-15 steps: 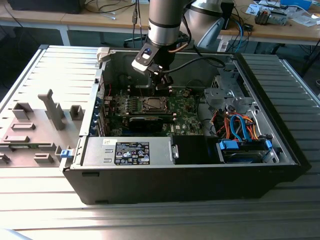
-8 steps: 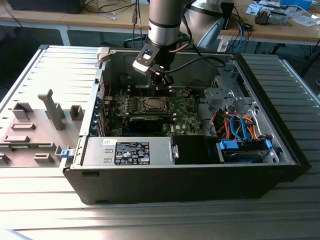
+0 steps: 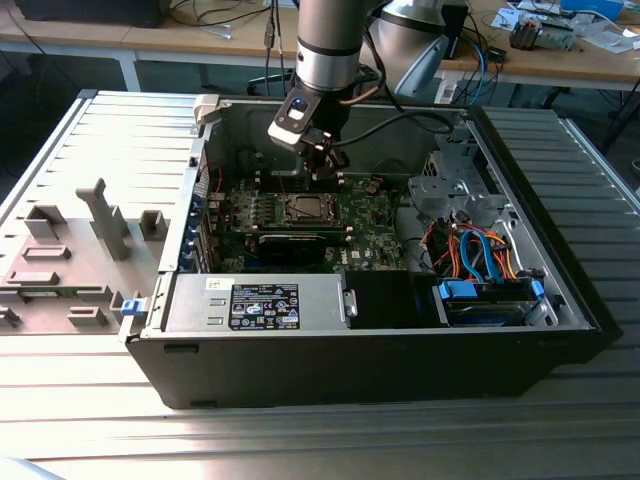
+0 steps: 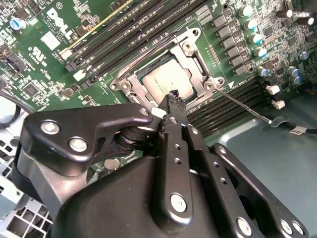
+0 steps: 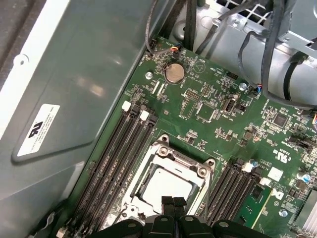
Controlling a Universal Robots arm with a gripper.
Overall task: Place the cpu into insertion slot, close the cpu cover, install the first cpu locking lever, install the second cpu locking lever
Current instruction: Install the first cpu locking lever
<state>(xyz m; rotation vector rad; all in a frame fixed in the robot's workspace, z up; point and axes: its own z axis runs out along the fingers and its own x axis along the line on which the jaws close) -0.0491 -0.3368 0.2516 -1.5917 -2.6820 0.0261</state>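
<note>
The cpu (image 4: 163, 82) lies flat in the insertion slot (image 3: 305, 208) on the green board, its silver-grey top showing in both wrist views (image 5: 166, 184). The cpu cover (image 4: 190, 47), a silvery frame, lies down around it (image 5: 184, 159). A thin wire locking lever (image 4: 242, 103) sticks up from one corner of the socket. My gripper (image 4: 173, 95) hangs just above the socket's edge, fingers shut together with nothing between them (image 5: 173, 202). In the exterior view the gripper (image 3: 328, 165) hovers over the board behind the socket.
Black memory slots (image 5: 119, 148) run along both sides of the socket. The case wall (image 5: 74, 99) stands close beside the board. A drive cage with blue and orange cables (image 3: 480, 250) fills the exterior view's right. A grey power supply box (image 3: 260, 303) sits in front.
</note>
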